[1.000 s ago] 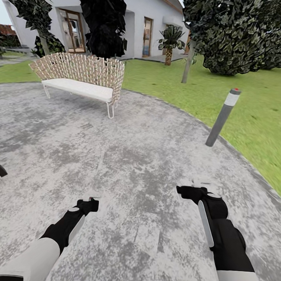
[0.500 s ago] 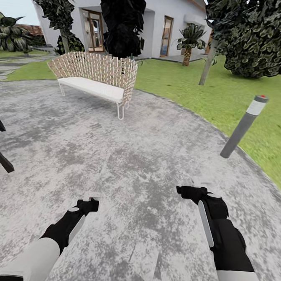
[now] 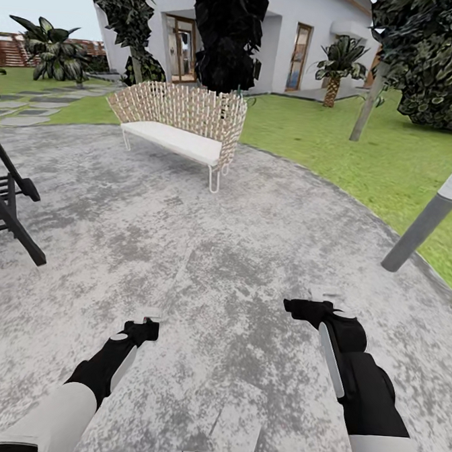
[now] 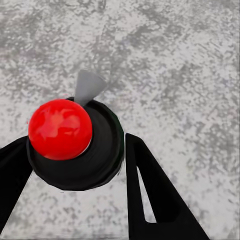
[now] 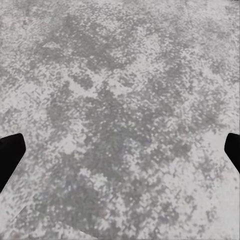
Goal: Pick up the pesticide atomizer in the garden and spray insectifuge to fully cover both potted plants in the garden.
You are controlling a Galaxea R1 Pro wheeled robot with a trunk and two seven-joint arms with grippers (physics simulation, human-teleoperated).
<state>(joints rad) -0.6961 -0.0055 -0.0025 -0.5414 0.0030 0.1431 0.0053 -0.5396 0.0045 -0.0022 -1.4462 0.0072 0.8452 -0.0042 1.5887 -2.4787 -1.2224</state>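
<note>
- At the far left edge of the paving stands a black slatted frame [image 3: 10, 204] on splayed legs, cut off by the edge of the head view.
- Behind it, far left, pale stone slabs [image 3: 25, 107] lie in the grass, with a dark broad-leaved plant [image 3: 53, 49] beyond them.
- The left gripper [image 3: 150, 326] hangs low over the mottled grey paving [image 3: 204, 251], near and left of centre.
- In its wrist view the black fingers [image 4: 150, 190] stand moderately apart.
- A red ball [image 4: 60, 129] on a round black body [image 4: 102, 155] shows between them. I cannot tell what this is, or whether a finger touches it.
- A woven bench [image 3: 187, 112] with a white seat stands at the far side of the paving, left of centre.
- Behind it rise a near-black tree [image 3: 229, 34] and a white house [image 3: 284, 21] with glazed doors.
- The right gripper [image 3: 300, 305] hovers over the paving, near and right of centre, holding nothing.
- Its fingers [image 5: 10, 155] sit at opposite edges of the wrist view, so the jaws are wide, with bare paving between.
- The garden lawn [image 3: 326, 145] runs from behind the bench to the right, bordering the paving's curved edge.
- A small palm [image 3: 340, 59] grows by the house, and a slim tree trunk [image 3: 366, 104] leans up out of the grass.
- A big dark bush [image 3: 440, 59] fills the far right corner.
- A grey bollard [image 3: 421, 226] with a pale band and red cap tilts at the paving's right edge.
</note>
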